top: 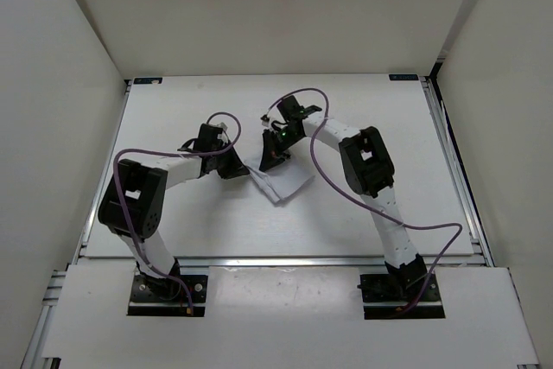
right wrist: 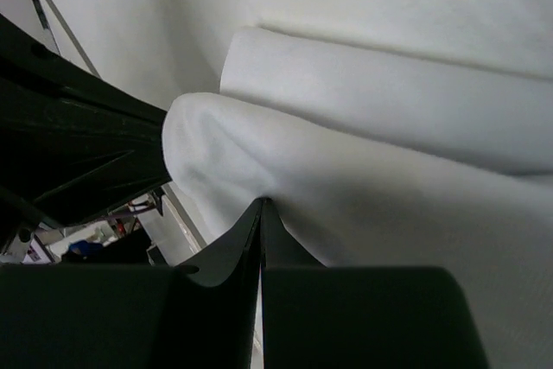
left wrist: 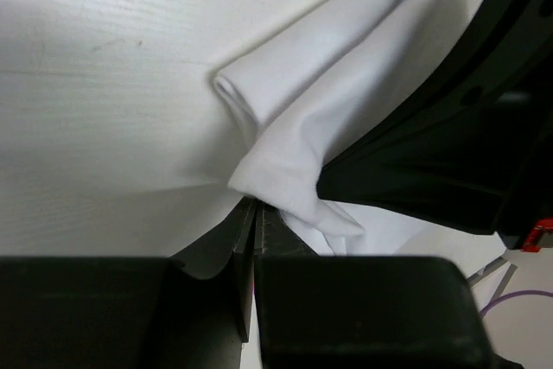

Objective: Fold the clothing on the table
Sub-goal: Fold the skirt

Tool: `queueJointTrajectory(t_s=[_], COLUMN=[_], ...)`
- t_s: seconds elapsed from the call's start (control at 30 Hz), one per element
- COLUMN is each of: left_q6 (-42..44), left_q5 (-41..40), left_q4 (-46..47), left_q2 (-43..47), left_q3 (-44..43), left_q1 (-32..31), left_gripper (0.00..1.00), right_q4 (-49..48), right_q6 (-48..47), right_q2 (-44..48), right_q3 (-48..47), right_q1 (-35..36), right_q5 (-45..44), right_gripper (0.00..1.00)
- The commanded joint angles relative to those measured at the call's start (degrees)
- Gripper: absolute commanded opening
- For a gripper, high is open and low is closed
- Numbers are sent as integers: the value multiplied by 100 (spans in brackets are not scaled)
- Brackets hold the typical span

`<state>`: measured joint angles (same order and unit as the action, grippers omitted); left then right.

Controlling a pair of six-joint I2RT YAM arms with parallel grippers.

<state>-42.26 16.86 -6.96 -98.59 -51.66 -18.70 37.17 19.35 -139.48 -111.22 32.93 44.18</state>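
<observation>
Top external view shows you the clothing (top: 283, 182) near the middle of the table (top: 380, 127), a small white folded pad. Your left gripper (top: 235, 168) sits at the cloth's 10 o'clock edge and your right gripper (top: 273, 160) at its 12 o'clock edge, the two close together.

In the left wrist view the fingers are pressed together with a doubled fold of fabric caught at their tips. In the right wrist view the fingers are likewise pressed together and the cloth puckers into them, so you are pinching it with both.

Expect the fabric to be light, soft and limp. It will likely sag and crease wherever it is unsupported, and a thin layer may slip out of a shallow pinch. Take it by corners or along a hem, with the two holds well apart, so it hangs flat. Here your holds are near each other, so the free end could bunch as you lift.
</observation>
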Motion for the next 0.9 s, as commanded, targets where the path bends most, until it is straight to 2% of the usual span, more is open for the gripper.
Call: queueJointTrajectory(t_s=[0.0, 0.2, 0.4, 0.47, 0.5, 0.53, 0.57, 0.6, 0.63, 0.7, 0.73, 0.77, 0.87], left_q6=[7, -133, -55, 321, 646, 805, 1164, 1515, 1649, 2001, 2072, 2099, 2161], left_q5=[-17, 45, -139, -314, -498, -622, -779, -851, -930, -1429, -1623, -1590, -1037], left_q4=[-60, 28, -77, -462, -882, -1121, -1567, -1928, -2097, -2659, -2879, -2977, -3171], left_q2=[489, 744, 1201, 1342, 1420, 1525, 1692, 1772, 2008, 2386, 2571, 2729, 3046], left_q3=[112, 86, 261, 96, 8, -202, -352, -458, -511, -433, -372, -258, 199], left_q1=[7, 41, 287, 401, 463, 472, 542, 604, 596, 526, 499, 534, 665], left_gripper=[14, 14, 14, 16, 18, 20, 26, 36, 41, 59, 65, 68, 76], right_q4=[168, 475, 1002, 951, 898, 706, 513, 389, 83, -393, -586, -570, -482], right_q6=[-177, -335, -731, -758, -749, -653, -574, -547, -416, -249, -222, -187, -248], right_q2=[105, 1035, 1729, 2132, 2510, 2722, 3220, 3782, 4066, 5198, 5594, 5833, 6116], right_q3=[-268, -50, 943, 1591, 1760, 2188, 2636, 2858, 3347, 4262, 4484, 4686, 5030], right_q1=[-40, -269, -155, -111, -207, -277, -435, -645, -752, -1225, -1454, -1578, -1930], right_q5=[82, -156, -348, -786, -910, -1112, -1357, -1473, -1657, -1800, -1747, -1729, -1703], right_gripper=[2, 3, 2, 2, 5, 18, 26, 31, 36, 49, 59, 63, 65])
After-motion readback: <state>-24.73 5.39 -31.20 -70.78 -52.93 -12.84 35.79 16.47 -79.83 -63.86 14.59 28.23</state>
